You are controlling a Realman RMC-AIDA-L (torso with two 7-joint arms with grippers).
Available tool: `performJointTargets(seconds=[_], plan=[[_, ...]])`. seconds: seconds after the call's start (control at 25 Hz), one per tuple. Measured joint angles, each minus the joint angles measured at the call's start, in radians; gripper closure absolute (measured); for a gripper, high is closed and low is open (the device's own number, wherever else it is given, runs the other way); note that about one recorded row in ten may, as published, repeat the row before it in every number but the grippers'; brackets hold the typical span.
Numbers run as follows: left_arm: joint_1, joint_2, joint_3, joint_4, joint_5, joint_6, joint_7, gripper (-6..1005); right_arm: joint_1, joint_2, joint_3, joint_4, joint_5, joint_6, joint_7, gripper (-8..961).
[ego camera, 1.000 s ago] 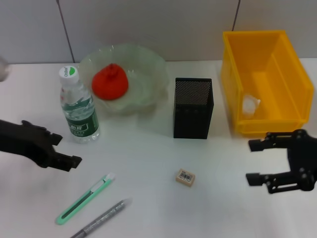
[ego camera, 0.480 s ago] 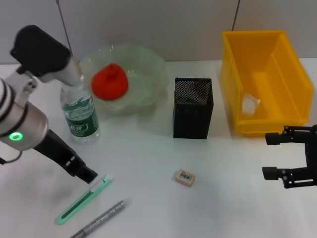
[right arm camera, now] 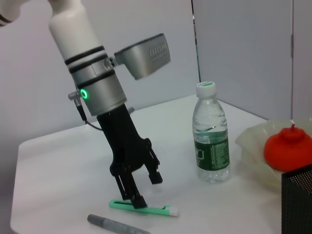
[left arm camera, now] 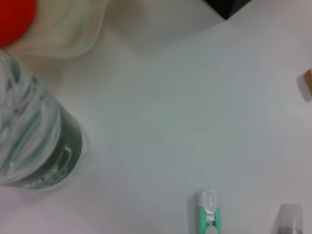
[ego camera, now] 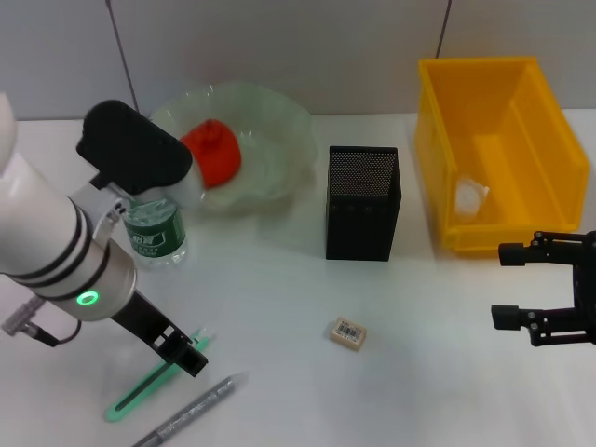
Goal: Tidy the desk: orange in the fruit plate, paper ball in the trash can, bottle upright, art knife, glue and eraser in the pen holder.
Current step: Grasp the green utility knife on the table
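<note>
**Left gripper down over the art knife**

The left gripper point(ego camera: 189, 352) stands over the green art knife point(ego camera: 140, 391), well forward and to the left of the black pen holder point(ego camera: 363, 203). Its jaws are apart, one fingertip down at the knife's middle; actual contact is hard to judge. A grey pen point(ego camera: 191, 412) lies just beside the knife. The eraser point(ego camera: 348, 332) sits in front of the holder. The bottle point(right arm camera: 211, 141) stands upright to the holder's left. The right gripper point(ego camera: 510, 285), jaws apart, hovers right of the holder.
</note>
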Motion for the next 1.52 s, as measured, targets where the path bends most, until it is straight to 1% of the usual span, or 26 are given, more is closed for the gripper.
performJointTargets(seconds=[0.08,0.2,0.24,0.6,0.68,0.92,1.52], plan=[[0.0,-0.001,0.024,-0.046,0.003,-0.049,-0.008,236,0.0,0.002,0.0,0.0,0.0,0.003,-0.003,152],[-0.002,-0.001,0.026,-0.069,0.002,-0.059,-0.006,239,0.0,0.002,0.0,0.001,-0.001,0.003,-0.002,152],[-0.007,-0.001,0.027,-0.094,-0.001,-0.07,0.001,240,0.0,0.002,0.0,0.001,-0.001,0.003,-0.002,152],[-0.012,-0.002,0.035,-0.116,0.009,-0.09,0.008,249,0.0,0.006,0.0,0.002,-0.003,0.003,0.001,152],[-0.013,-0.002,0.053,-0.117,0.022,-0.09,0.005,467,0.0,0.007,0.0,0.002,-0.003,0.004,0.002,152],[-0.028,-0.002,0.079,-0.141,0.054,-0.091,-0.001,476,0.001,0.007,0.0,0.003,-0.002,0.005,0.003,152],[-0.058,-0.001,0.099,-0.168,0.054,-0.082,-0.006,510,0.006,0.008,0.0,0.011,-0.003,0.005,0.006,152]])
